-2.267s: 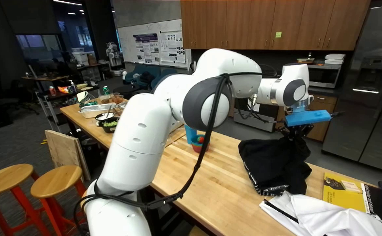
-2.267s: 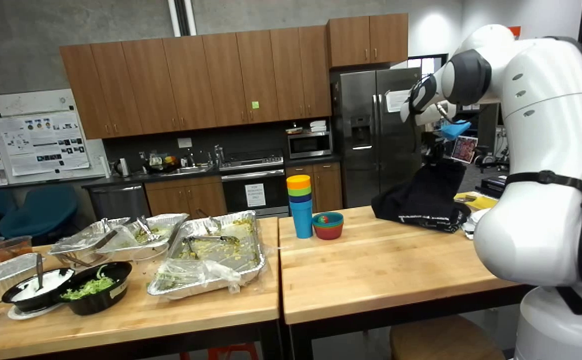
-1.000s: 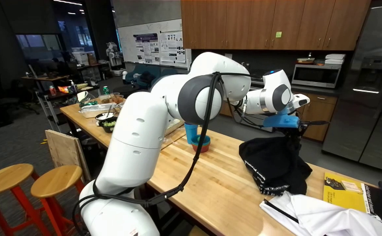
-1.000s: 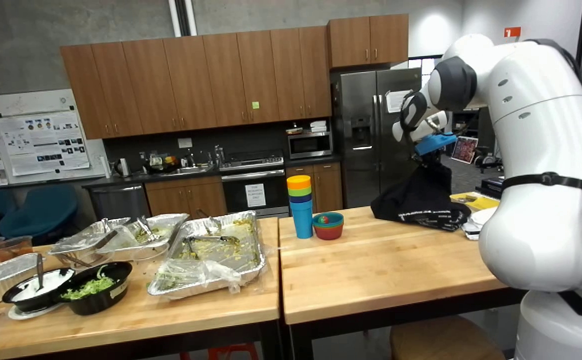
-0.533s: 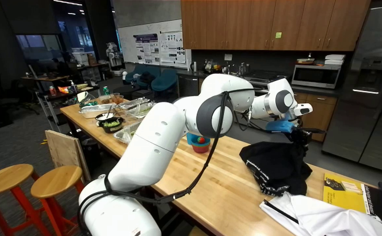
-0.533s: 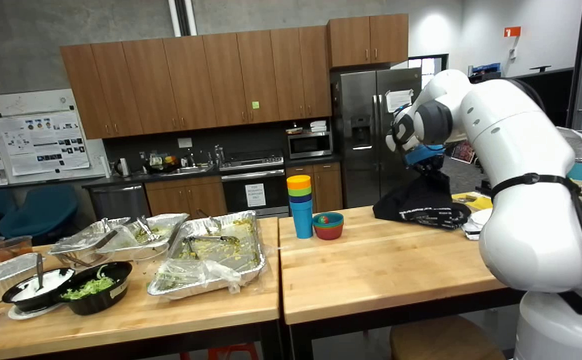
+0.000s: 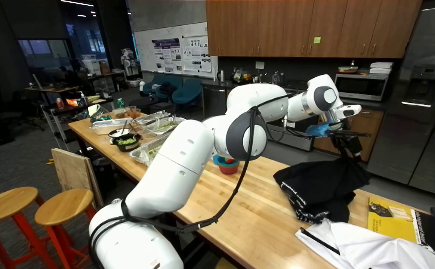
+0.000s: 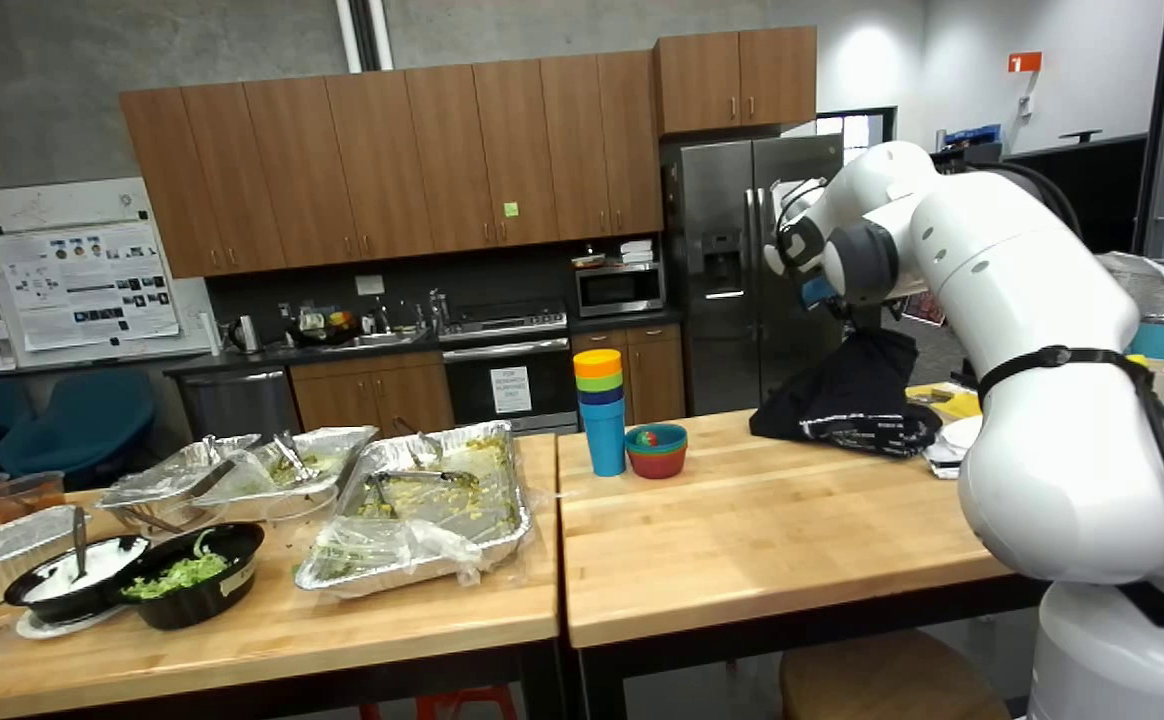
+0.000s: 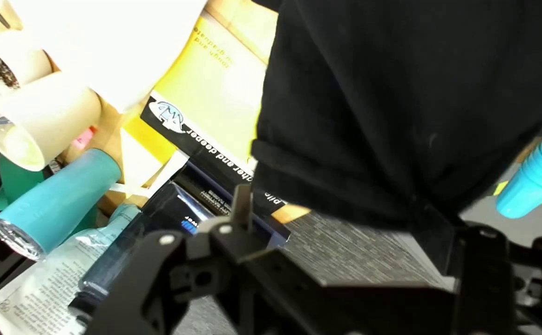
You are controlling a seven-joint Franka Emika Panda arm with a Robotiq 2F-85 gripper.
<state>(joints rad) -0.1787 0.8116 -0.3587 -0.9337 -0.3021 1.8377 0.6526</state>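
The wrist view gives the closest look: the gripper (image 9: 350, 223) stands with its fingers (image 9: 242, 207) spread well apart, nothing pinched between them that I can see. A fold of the black cloth (image 9: 392, 102) tapers down against the finger on the right and seems to touch it; whether it is caught there I can't tell. Off to the left lie a white cloth (image 9: 108, 42), a yellow book (image 9: 220, 79) and a teal tumbler (image 9: 61, 200).

In an exterior view, the black cloth sits heaped toward the far right of the tabletop (image 7: 247, 209), its top rising to a peak right under the gripper, its white lettering (image 7: 311, 215) along the lower, near edge. The white cloth lies on its near side, the yellow book to the right. To my eye it's light, soft and limp: nothing to break, and too matt to be slippery, though the loose part would sag and trail. I'd take hold at the peak, where folds gather, rather than at the low printed edge.

In an exterior view, the black cloth is well apart from the stack of cups (image 8: 600, 415) and the nested bowls (image 8: 656, 455) on its left. The arm (image 8: 1022, 270) hides most of the gripper, so from there I can't judge its jaws.
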